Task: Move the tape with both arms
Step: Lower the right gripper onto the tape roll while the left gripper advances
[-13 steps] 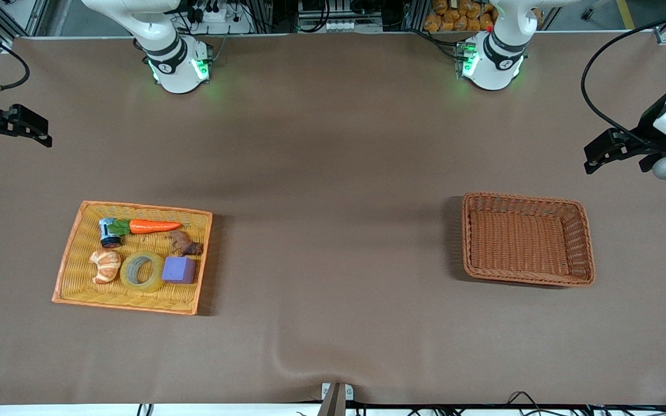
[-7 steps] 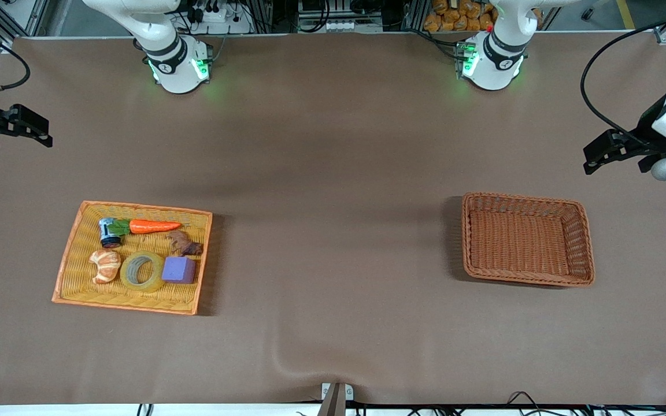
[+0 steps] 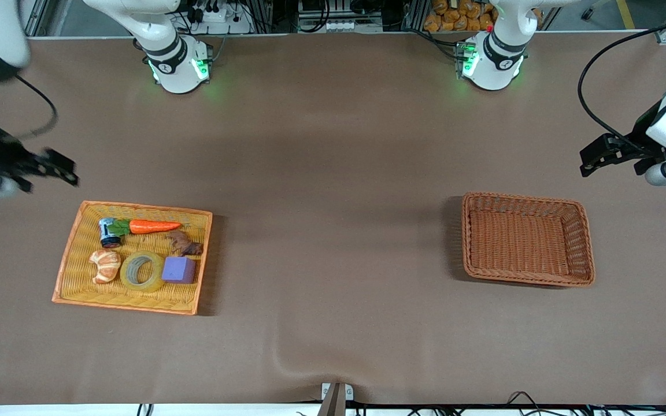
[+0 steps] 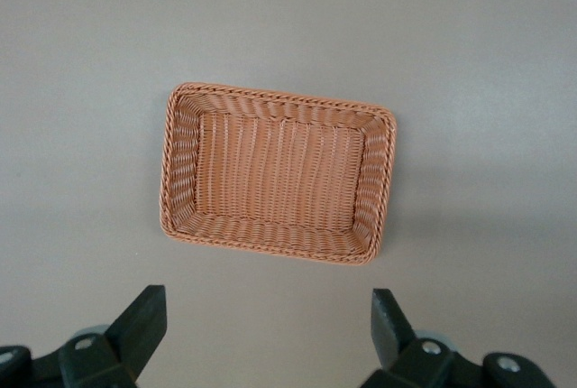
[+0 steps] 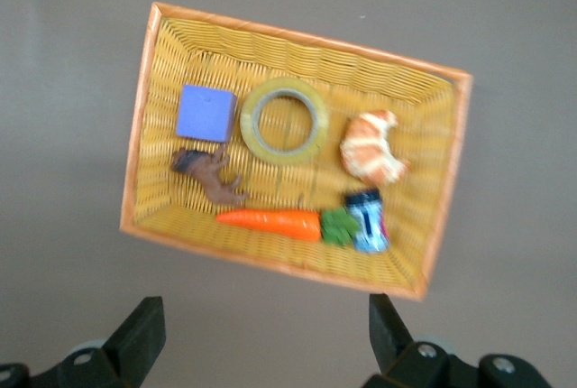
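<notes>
No text, label or number can be read — none anywhere.

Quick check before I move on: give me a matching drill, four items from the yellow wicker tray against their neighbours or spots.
Things:
1. translucent yellowish tape roll
2. orange plastic carrot
3. golden toy croissant
4. brown wicker basket

Places:
A. holds nothing, at the left arm's end of the table
B. between the croissant and the purple foam cube
C. in the yellow wicker tray, farther from the front camera than the tape
D. beside the tape, toward the right arm's end

Pairs: 1-B, 2-C, 3-D, 4-A
</notes>
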